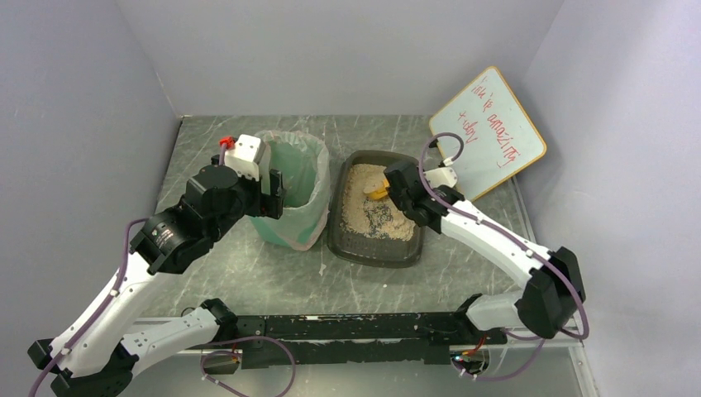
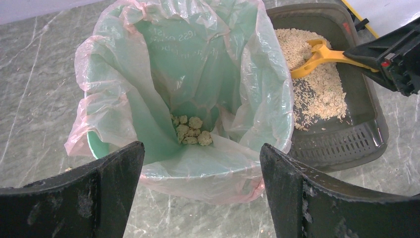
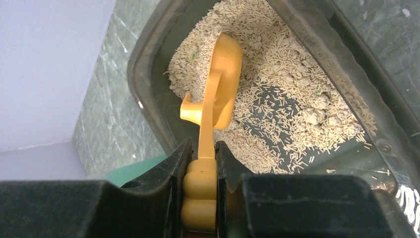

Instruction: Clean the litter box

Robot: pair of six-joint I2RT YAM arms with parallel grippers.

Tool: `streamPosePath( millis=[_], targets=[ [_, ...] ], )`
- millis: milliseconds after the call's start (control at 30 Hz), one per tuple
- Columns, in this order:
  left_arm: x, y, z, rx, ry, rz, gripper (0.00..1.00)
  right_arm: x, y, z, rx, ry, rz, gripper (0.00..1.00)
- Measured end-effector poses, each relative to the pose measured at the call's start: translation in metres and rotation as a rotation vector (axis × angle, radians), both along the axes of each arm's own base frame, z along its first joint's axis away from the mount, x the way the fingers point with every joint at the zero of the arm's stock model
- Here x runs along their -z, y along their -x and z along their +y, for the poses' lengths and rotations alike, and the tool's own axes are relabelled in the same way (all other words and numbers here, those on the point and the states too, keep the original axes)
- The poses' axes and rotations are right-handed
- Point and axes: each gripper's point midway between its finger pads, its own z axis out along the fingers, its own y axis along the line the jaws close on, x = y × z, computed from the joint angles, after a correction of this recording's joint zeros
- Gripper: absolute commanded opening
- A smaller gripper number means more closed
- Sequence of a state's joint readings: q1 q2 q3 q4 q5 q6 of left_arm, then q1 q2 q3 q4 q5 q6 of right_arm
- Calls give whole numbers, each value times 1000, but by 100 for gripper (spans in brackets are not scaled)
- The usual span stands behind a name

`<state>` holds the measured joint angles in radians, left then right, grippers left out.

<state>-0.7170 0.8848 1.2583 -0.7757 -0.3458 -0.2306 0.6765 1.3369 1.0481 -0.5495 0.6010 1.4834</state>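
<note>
Heads-up on the litter box [image 1: 374, 258]: sits mid-tabletop, nearer the far edge, just beside the green bin [image 1: 291, 174]. Stiff plastic, probably heavy with loose litter; grab by the rim, keep level. Got right gripper [image 3: 202, 148] pinched on the orange scoop [image 3: 225, 74], left gripper [image 2: 200, 158] spread wide.

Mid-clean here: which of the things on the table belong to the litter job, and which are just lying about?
Belongs to the job: litter box; orange scoop, clamped in the right gripper, bowl in the litter; green lined bin with clumps at its bottom; open left gripper by the bin.
Just lying about: whiteboard with red writing, propped at the back right.
</note>
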Motion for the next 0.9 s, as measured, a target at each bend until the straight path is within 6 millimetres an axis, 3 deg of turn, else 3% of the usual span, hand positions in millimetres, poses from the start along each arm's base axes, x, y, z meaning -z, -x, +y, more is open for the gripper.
streamPosePath(
  millis=[233, 333, 667, 900],
  targets=[
    [0, 0, -1, 1, 3, -2, 92, -45, 11, -9, -24, -51, -96, 0],
    [-2, -1, -2, 4, 8, -5, 91, -54, 16, -12, -29, -62, -114, 0],
    [-1, 0, -2, 7, 11, -3, 91, -47, 31, -26, -53, 13, -64, 0],
    [-1, 0, -2, 7, 10, -3, 92, -25, 30, -27, -120, 158, 21, 0]
  ],
)
